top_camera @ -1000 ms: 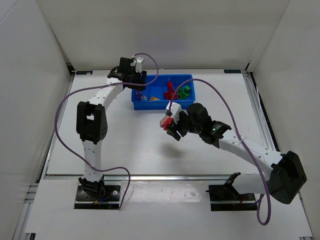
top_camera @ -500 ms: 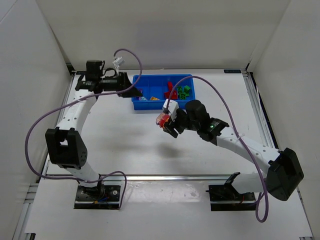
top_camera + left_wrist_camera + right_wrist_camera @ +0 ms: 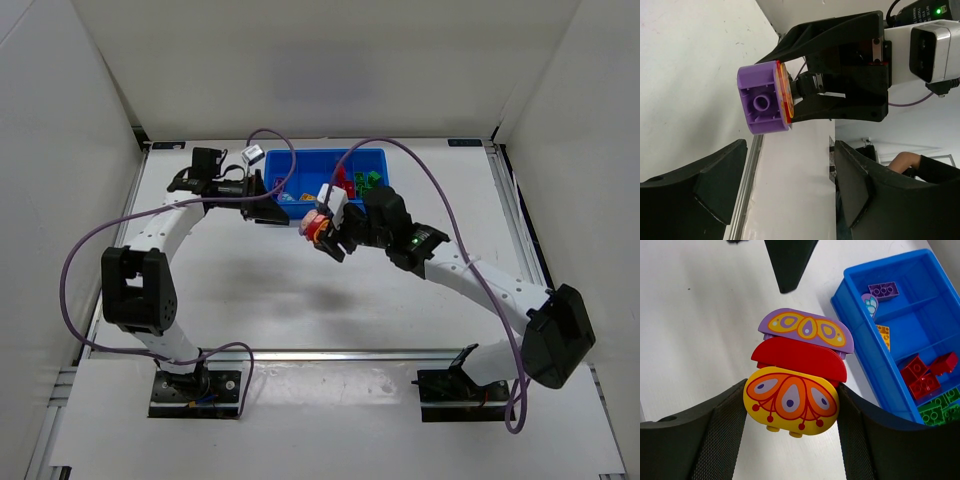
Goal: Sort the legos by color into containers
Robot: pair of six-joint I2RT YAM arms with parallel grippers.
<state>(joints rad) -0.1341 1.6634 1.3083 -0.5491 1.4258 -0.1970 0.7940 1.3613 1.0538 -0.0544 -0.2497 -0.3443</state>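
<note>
My right gripper [image 3: 792, 390] is shut on a stack of three rounded legos held above the table: yellow/orange [image 3: 790, 400] between the pads, then red [image 3: 800, 359], then purple [image 3: 807, 327]. From above, the stack [image 3: 314, 224] hangs just in front of the blue tray [image 3: 300, 153]. My left gripper [image 3: 264, 190] is open and empty, left of the stack and pointing at it. In the left wrist view the purple lego's hollow underside [image 3: 762, 102] faces my left gripper [image 3: 790, 150], a gap away. The tray's compartments hold purple [image 3: 883, 289], orange [image 3: 883, 334], red [image 3: 920, 375] and green [image 3: 940, 410] legos.
The tray's near wall [image 3: 860, 335] lies just beyond the held stack. White walls enclose the table on three sides. The purple cables of both arms loop over the tray area [image 3: 345, 160].
My right gripper carried the stack up and left, toward the tray's front-left corner. My left arm rose and drew back from the tray, then turned its open gripper toward the stack.
</note>
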